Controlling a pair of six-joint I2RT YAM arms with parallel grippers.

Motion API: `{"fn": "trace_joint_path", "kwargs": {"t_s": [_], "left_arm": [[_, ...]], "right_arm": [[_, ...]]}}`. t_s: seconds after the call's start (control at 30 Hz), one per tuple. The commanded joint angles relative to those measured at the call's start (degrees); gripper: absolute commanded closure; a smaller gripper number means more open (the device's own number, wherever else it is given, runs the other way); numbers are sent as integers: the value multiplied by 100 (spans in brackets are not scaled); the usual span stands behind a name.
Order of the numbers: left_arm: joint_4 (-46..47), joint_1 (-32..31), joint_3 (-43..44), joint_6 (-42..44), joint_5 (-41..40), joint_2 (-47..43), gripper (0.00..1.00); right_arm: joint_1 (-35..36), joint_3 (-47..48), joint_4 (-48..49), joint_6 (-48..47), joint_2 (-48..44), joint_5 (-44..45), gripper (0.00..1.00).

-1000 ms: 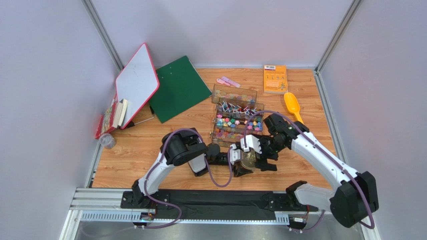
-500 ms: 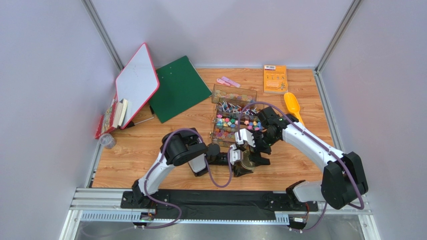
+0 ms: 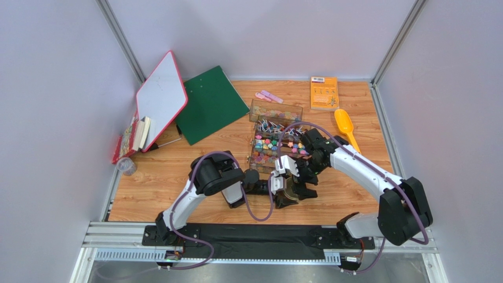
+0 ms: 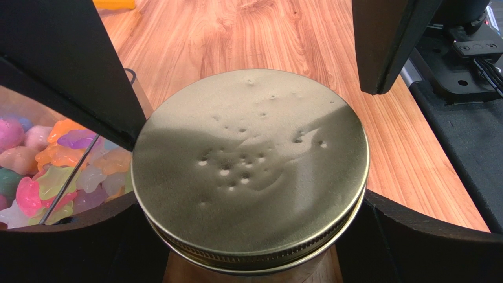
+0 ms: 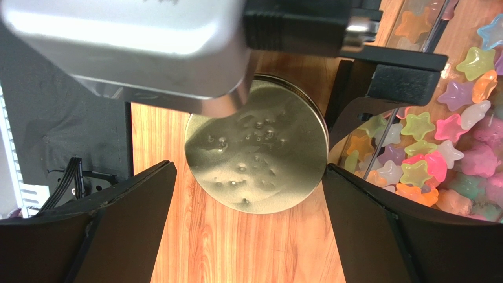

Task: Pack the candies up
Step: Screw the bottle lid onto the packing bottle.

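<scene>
The candies (image 3: pixel 277 144) are bright star-shaped sweets in a clear divided box (image 3: pixel 276 111) at mid-table; they also show as candies (image 4: pixel 47 177) and candies (image 5: pixel 437 141) in the wrist views. A jar with a round gold lid (image 3: pixel 289 188) stands in front of the box. My left gripper (image 3: pixel 283 193) is shut on the jar below the lid (image 4: pixel 248 171), one finger against each side. My right gripper (image 3: pixel 299 178) hangs open over the lid (image 5: pixel 257 153), with one finger on either side of it and nothing gripped. The yellow scoop (image 3: pixel 344 125) lies to the right of the box.
A red-framed whiteboard (image 3: pixel 160 97) and a green folder (image 3: pixel 211 103) lie at the back left, with books (image 3: pixel 133 137) at the left edge. An orange book (image 3: pixel 324 92) and a pink item (image 3: pixel 269 96) sit at the back. Walls close in both sides.
My right arm has swung left and inward, bringing its open gripper over the jar's lid. The left arm and the jar have not moved.
</scene>
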Motion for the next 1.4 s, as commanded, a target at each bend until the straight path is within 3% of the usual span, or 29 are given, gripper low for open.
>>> {"fn": "trace_joint_path", "kwargs": {"t_s": [0.0,0.67,0.9,1.37], "left_arm": [[-1141,-2,-232,517,-322,460,100],[-1211,104,-127,473,-384,504,100],[-1273,104,-153,509,-296,495,100],[-1334,24,-179,631,-164,477,100]], "right_arm": [[43,-258,-145,91,-337,-6,0],[122,-1094,-865,680,-1603,4,0],[122,-910,-1006,672,-1990,678,0],[-10,-119,136,470,-1051,628,0]]}}
